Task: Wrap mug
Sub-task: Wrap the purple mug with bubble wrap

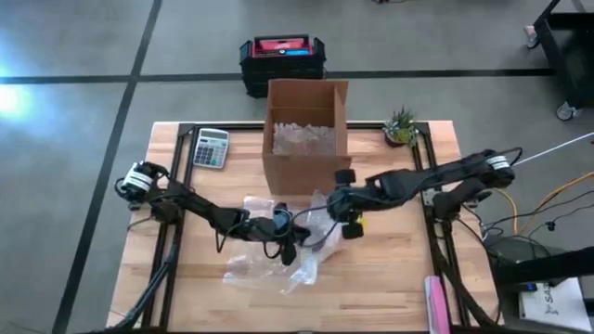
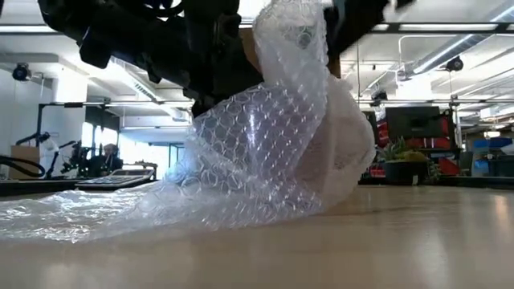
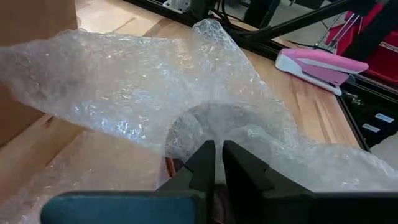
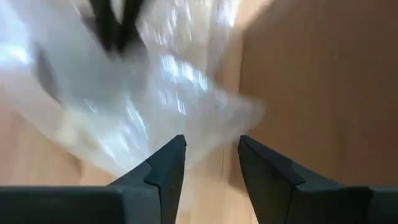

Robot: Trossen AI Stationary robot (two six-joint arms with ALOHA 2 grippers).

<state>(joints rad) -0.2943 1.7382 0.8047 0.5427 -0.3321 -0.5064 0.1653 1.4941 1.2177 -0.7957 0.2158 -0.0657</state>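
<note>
Your left gripper [image 3: 214, 163] pinches bubble wrap [image 2: 265, 152] w/ narrow fingers to anchor it; right gripper [image 4: 211, 155] open, approaching.

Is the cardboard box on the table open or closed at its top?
Open. In the high view the cardboard box shows its inside from above, with clear packing material lying in it and no flaps covering it.

Two slim black jointed arms, each with a white-banded cuff near its base and thin dark cables looping along the links, end in a left hand [image 3: 215, 163] and a right hand [image 4: 211, 163] of matte charcoal, wedge-shaped fingers on teal-grey bodies.
</note>
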